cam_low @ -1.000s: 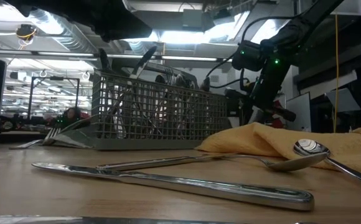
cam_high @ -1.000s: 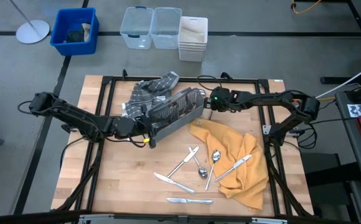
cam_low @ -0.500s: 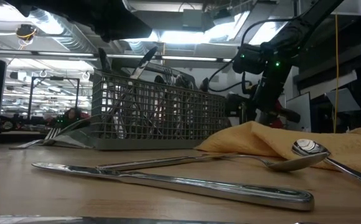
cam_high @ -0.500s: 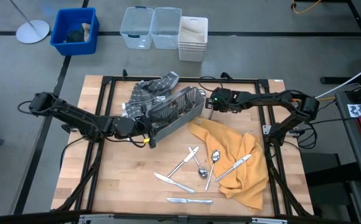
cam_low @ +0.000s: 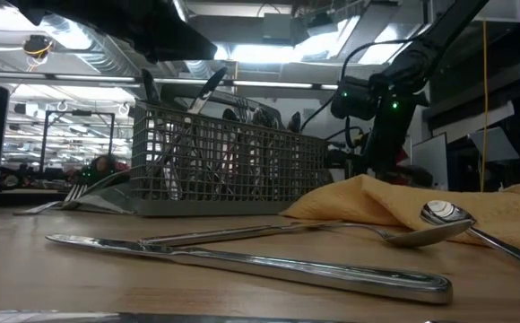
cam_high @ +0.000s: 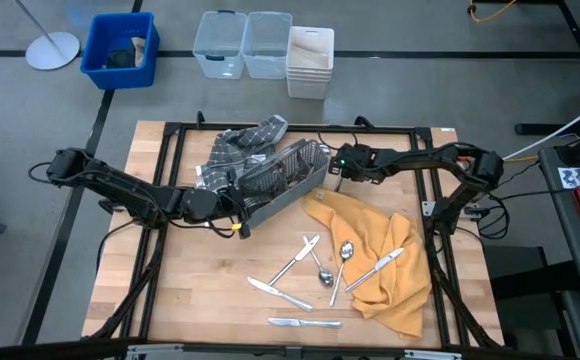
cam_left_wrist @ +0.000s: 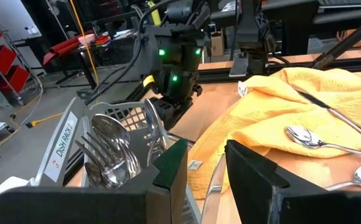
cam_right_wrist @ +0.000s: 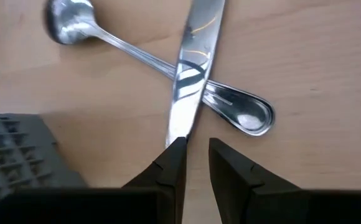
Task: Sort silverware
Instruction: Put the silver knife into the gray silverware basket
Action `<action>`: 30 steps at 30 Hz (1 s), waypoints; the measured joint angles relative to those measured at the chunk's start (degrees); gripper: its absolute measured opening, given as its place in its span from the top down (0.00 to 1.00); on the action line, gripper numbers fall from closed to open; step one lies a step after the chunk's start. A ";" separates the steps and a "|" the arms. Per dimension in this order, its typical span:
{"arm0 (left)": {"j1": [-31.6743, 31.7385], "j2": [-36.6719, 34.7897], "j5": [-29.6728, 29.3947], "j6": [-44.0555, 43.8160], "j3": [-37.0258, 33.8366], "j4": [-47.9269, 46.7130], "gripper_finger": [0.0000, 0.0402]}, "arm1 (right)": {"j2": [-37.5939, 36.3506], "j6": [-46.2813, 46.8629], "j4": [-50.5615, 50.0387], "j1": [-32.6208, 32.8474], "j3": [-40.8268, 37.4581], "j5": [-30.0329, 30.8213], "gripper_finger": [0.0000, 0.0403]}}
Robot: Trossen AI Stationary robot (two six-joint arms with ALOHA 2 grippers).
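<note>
The grey wire-mesh caddy [cam_high: 285, 180] stands on the table with forks and spoons [cam_left_wrist: 112, 155] upright in it. My left gripper [cam_high: 238, 212] is at its near-left end. My right gripper [cam_high: 336, 170] points steeply down beside the caddy's far-right end, its fingers a little apart [cam_right_wrist: 196, 152]. Below it a knife [cam_right_wrist: 190, 74] lies across a spoon [cam_right_wrist: 137, 53] on the wood. The knife's near end runs under one fingertip [cam_right_wrist: 175, 149]. More silverware [cam_high: 315, 270] lies loose near the front. My left gripper is on the caddy's near-left end [cam_high: 244, 214], coming nearly level from the table's left. One finger [cam_left_wrist: 171, 169] lies against the mesh wall, and a knife shows between the fingers. My own fingers hide the place of contact. I cannot tell whether my right gripper touches the knife's end [cam_right_wrist: 179, 134].
A yellow cloth [cam_high: 380, 260] with a knife [cam_high: 380, 267] on it covers the right part of the table. A checked grey cloth [cam_high: 240, 145] lies at the caddy's far side. Plastic bins [cam_high: 260, 45] stand on the floor beyond the far edge.
My right gripper has sunk a little beside the caddy's far-right end and has rolled. The gap between its fingers is as before. The caddy and my left gripper have kept still.
</note>
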 joint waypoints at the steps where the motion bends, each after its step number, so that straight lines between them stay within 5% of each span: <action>1: 0.00 0.00 -0.01 0.00 0.00 -0.18 0.75 | 0.48 0.00 0.32 -0.02 0.01 0.04 0.82; 18: 0.00 0.00 0.00 0.02 0.00 -0.86 0.75 | 1.90 -0.04 5.89 -3.13 0.16 -7.70 0.82; 30: 0.00 0.00 -0.02 0.02 0.01 -1.31 0.75 | 1.90 -0.53 5.96 -2.93 0.23 -6.16 0.82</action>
